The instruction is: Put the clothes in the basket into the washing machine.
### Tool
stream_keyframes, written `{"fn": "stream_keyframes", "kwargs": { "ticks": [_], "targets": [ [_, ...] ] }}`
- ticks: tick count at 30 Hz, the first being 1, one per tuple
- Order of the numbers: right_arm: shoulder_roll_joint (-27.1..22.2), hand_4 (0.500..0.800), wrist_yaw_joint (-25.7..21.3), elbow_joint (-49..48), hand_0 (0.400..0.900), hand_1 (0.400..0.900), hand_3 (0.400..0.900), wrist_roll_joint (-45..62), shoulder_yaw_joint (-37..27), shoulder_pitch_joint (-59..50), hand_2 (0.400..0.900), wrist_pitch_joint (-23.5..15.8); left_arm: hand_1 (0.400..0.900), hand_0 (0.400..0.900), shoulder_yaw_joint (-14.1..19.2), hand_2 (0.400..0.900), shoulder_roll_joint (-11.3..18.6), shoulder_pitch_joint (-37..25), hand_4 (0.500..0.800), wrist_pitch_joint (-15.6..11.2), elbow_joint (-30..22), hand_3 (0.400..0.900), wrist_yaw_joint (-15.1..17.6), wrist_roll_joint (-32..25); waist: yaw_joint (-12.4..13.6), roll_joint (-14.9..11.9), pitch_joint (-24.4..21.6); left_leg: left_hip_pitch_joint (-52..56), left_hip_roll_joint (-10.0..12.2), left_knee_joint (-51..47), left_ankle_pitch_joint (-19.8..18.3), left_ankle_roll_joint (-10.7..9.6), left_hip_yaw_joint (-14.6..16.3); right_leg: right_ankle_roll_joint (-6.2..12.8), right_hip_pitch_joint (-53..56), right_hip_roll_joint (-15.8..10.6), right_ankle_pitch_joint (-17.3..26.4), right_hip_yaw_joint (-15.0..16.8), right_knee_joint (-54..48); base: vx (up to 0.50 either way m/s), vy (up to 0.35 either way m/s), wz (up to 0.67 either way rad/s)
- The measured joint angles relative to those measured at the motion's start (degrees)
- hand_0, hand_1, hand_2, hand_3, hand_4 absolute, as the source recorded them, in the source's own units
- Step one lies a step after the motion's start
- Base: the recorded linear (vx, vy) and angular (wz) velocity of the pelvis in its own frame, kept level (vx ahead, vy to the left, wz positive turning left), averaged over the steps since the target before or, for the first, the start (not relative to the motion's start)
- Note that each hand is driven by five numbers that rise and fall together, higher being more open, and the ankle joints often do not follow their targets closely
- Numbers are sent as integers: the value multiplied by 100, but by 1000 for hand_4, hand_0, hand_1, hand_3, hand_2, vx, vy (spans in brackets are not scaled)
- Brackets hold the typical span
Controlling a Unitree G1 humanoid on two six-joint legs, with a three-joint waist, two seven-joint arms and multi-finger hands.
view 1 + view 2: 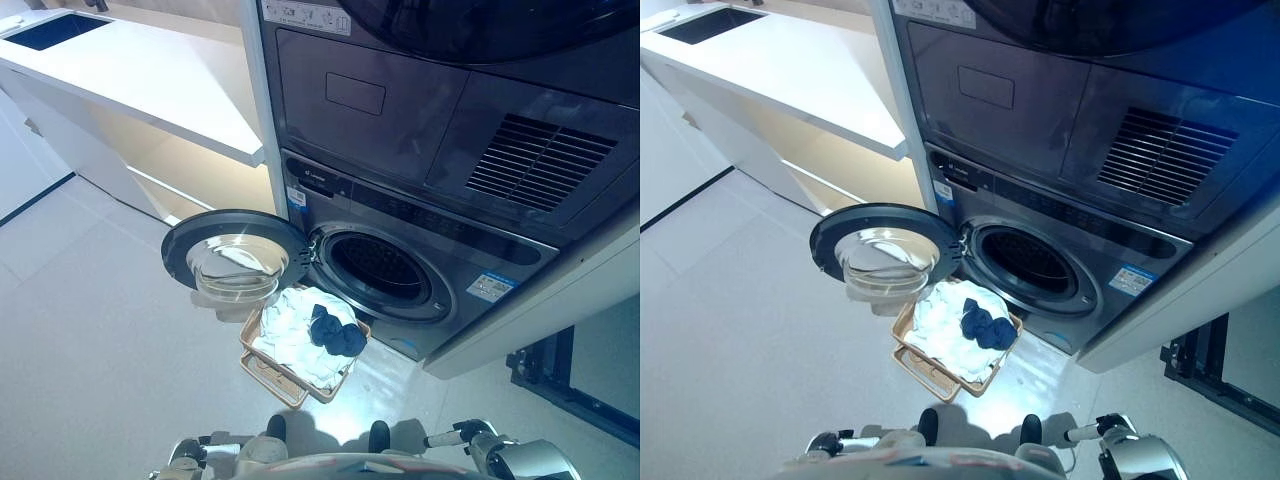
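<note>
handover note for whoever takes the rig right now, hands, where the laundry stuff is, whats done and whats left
Hands: both the left hand and the right hand show in both eye views.
Washing machine: its round door is swung fully open to the left, and the drum opening looks dark, with no clothes seen inside.
Basket: on the floor right in front of the drum, below the open door, holding white clothes with a dark blue garment on top.
Done: door open, basket in place.
Left: move all the clothes from the basket into the drum.
</note>
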Motion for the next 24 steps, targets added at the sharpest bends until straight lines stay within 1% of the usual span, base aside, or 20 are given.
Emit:
{"fn": "stream_keyframes", "kwargs": {
  "ticks": [4, 12, 14, 16, 19, 21, 22, 24],
  "targets": [
    [1, 800, 0, -69, 900, 900, 900, 0, 0, 1, 900, -1, 900, 900, 5, 900, 2, -5, 800, 2, -8, 900, 0, 0, -1, -22, 77, -1, 0, 3, 1, -1, -4, 0, 0, 0, 0, -1, 0, 0, 0, 0],
    [6, 800, -2, -118, 900, 900, 900, -2, 4, -6, 900, -20, 900, 900, 11, 900, 6, 24, 800, 13, -2, 900, 8, -1, 13, -38, 87, -4, 1, -4, 3, 2, -15, 11, 1, 1, -9, -14, 0, 0, 0, 0],
    [6, 800, -3, -277, 900, 900, 900, -5, 50, -11, 900, 5, 900, 900, 17, 900, 21, 20, 800, 13, -2, 900, 10, -1, 16, -57, 111, -13, 3, 0, 0, -3, -15, 11, -6, 3, -9, -15, -1, 0, 0, 0],
    [-16, 800, -26, -567, 900, 900, 900, -63, 267, -18, 900, 0, 900, 900, 33, 900, 57, 11, 800, 17, -63, 900, 17, -1, 19, -86, 200, -30, 8, 6, -4, -23, -14, 13, -14, 6, -9, -18, -1, -58, -2, 4],
    [-79, 800, -33, -986, 900, 900, 900, -344, 685, -60, 900, -50, 900, 900, 66, 900, 125, 46, 800, 22, -323, 900, 34, 0, 52, -116, 304, -166, 19, 12, 31, -52, -46, 13, -127, 18, -7, -46, 0, -6, -11, 8],
    [-108, 800, -26, -1034, 900, 900, 900, -492, 826, -254, 900, -82, 900, 900, 73, 900, 149, 37, 800, 13, -355, 900, 58, 1, 94, -93, 417, -215, 28, 15, 65, -30, -97, -13, -142, 27, 12, -98, -1, -20, -16, 12],
    [-158, 800, -25, -1031, 900, 900, 900, -534, 1108, -411, 900, -80, 900, 900, 75, 900, 155, 9, 800, 7, -386, 900, 74, 2, 123, -80, 507, -235, 33, 50, 71, -34, -105, -13, -154, 35, 15, -105, 0, -69, -9, 11],
    [-252, 800, -28, -1048, 900, 900, 900, -678, 1392, -761, 900, -100, 900, 900, 78, 900, 158, -99, 800, 7, -373, 900, 137, 5, 207, -53, 699, -367, 44, 165, 69, -69, -158, -14, -204, 50, 36, -141, 26, -87, -4, 5]
  ]
}}
